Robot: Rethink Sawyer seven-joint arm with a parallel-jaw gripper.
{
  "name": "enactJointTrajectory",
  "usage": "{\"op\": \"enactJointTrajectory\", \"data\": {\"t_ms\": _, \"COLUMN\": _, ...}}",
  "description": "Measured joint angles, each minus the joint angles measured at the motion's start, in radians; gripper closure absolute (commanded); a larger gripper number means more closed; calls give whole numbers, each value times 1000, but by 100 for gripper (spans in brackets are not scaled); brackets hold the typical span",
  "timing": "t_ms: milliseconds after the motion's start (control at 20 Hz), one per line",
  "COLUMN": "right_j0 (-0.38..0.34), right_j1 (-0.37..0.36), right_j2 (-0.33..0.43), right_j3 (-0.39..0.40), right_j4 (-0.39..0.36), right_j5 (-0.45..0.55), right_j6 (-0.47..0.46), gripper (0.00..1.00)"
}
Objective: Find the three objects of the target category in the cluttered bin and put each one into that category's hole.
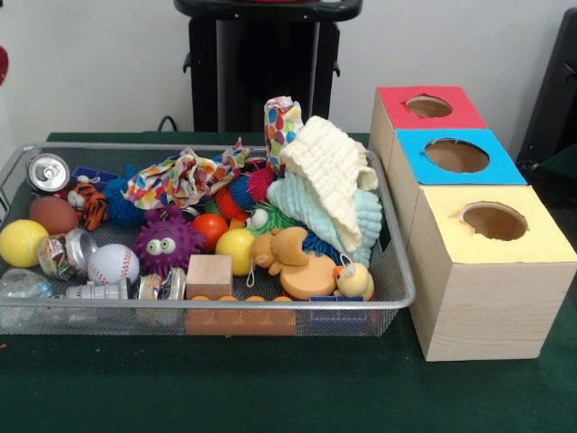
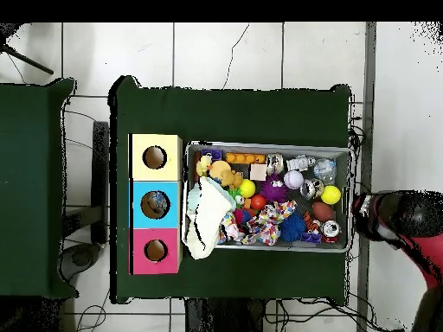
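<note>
Red arm (image 2: 407, 226) overhead only, wire bin (image 1: 397, 271)

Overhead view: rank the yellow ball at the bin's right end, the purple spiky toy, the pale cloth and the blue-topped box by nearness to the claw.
1. Yellow ball, bin's right end, beside the claw.
2. Purple spiky toy, mid-bin.
3. Pale cloth, bin's left end.
4. Blue-topped box, left of the bin.

White tiled floor (image 2: 260, 52), pale wall (image 1: 90, 63) behind.
</note>
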Motion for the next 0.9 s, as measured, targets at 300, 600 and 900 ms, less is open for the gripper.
{"op": "enactJointTrajectory", "data": {"t_ms": 300, "right_j0": -10, "right_j1": -16, "right_j2": 0, "right_j3": -56, "right_j4": -9, "right_j5": 6, "right_j6": 0, "gripper": 100}}
{"op": "enactJointTrajectory", "data": {"t_ms": 600, "right_j0": -61, "right_j1": -9, "right_j2": 44, "right_j3": -81, "right_j4": -7, "right_j5": -66, "right_j6": 0, "gripper": 100}}
{"op": "enactJointTrajectory", "data": {"t_ms": 900, "right_j0": -77, "right_j1": 32, "right_j2": 76, "right_j3": -113, "right_j4": -8, "right_j5": -99, "right_j6": 0, "gripper": 100}}
